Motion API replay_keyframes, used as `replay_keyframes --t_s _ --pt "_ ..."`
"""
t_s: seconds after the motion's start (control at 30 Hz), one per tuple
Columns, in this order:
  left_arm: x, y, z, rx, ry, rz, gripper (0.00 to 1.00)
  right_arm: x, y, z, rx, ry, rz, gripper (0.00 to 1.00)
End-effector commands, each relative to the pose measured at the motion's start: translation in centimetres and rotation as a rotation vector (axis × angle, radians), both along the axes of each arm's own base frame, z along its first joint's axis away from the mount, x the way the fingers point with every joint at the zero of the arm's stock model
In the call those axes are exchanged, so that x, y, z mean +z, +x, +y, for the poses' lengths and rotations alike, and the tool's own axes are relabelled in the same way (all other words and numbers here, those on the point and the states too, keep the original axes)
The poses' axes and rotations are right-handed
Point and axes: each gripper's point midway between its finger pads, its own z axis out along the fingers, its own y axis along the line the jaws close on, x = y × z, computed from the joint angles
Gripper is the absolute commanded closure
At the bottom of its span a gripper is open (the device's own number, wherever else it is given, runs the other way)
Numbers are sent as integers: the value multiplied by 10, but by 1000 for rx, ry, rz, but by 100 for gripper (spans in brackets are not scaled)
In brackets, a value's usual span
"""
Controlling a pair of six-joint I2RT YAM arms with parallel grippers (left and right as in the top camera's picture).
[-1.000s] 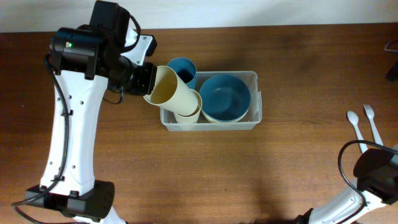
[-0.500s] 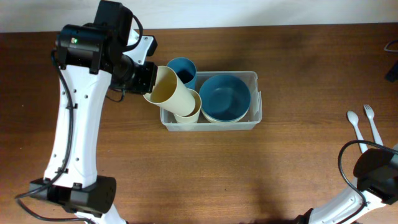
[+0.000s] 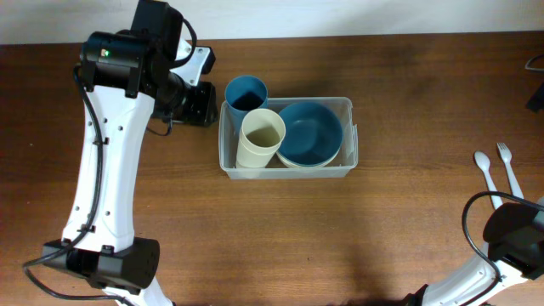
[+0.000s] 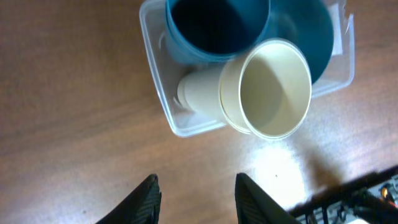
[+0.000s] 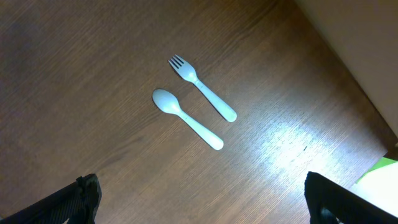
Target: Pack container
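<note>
Container [image 3: 289, 173]: clear plastic bin at mid-table [image 3: 340, 238], long side running left to right.
Inside: cream cup [image 3: 260, 138] tilted in the left half; blue cup [image 3: 246, 93] at the far left corner; blue bowl [image 3: 309, 133] fills the right half.
Left gripper [image 4: 198, 202]: just left of the container, jaws released, nothing between them.
Right gripper [image 5: 211, 205]: jaws spread wide and empty, above the pale spoon [image 5: 186, 118] and fork [image 5: 202, 88], well apart from the container.

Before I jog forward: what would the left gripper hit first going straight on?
Likely the container's near wall, the cream cup right behind it; height is unclear, so the left gripper might clear the rim and meet the cup.
</note>
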Motion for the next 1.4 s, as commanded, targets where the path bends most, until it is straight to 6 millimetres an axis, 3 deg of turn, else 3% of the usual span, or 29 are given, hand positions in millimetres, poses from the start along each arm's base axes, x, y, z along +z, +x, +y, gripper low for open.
replay_keyframes --t_s 0.0,0.2,0.43,0.47,0.53,0.57,0.73,0.9,1.0,1.2,1.37 --pt "4 8 -2 4 -9 -33 59 -2 -1 -2 -4 -6 13 1" --pt "23 14 6 37 -5 -101 48 -2 -1 -2 -4 -6 12 1" --pt "39 13 53 154 89 -143 31 -2 -1 -2 -4 -6 13 1" --pt "40 13 59 170 95 -144 26 -2 -1 -2 -4 -6 13 1" --pt "41 14 74 210 109 -149 5 -2 -1 -2 -4 -6 12 1" --pt "41 14 81 227 122 -150 1 -2 -1 -2 -4 -6 12 1" --pt "43 15 126 337 220 -160 0 -2 -1 -2 -4 -6 12 1" --pt "48 7 189 486 423 -166 0 -2 -1 -2 -4 -6 12 1" --pt "50 2 214 547 485 -160 0 -2 -1 -2 -4 -6 13 1" --pt "51 -6 241 620 503 -147 0 -2 -1 -2 -4 -6 12 1" --pt "51 -7 243 629 502 -146 0 -2 -1 -2 -4 -6 12 1"
